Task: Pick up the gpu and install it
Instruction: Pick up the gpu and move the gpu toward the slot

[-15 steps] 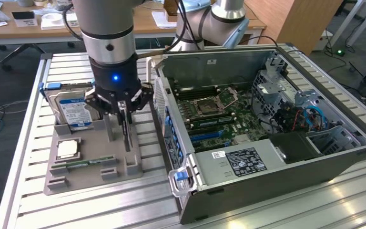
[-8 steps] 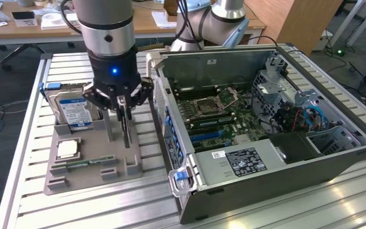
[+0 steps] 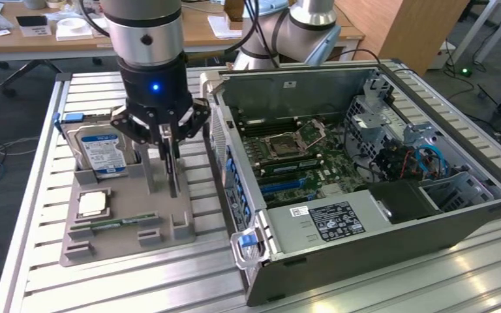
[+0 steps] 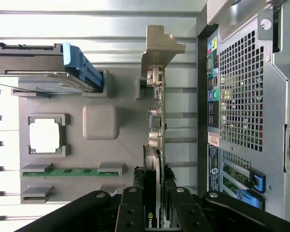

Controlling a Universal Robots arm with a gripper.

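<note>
Black gripper (image 4: pixel 154 195) clamped on top edge of upright gpu (image 4: pixel 156 140); card between fingers, held above grey tray (image 3: pixel 128 203).

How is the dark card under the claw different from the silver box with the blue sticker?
The card is dark and very thin, with a metal end piece; the silver box is thicker and wears a blue and white sticker. The claw is right at the card, while the silver box stands apart from the claw. The silver box stands on edge in the gray tray; the card is held above the tray.
</note>
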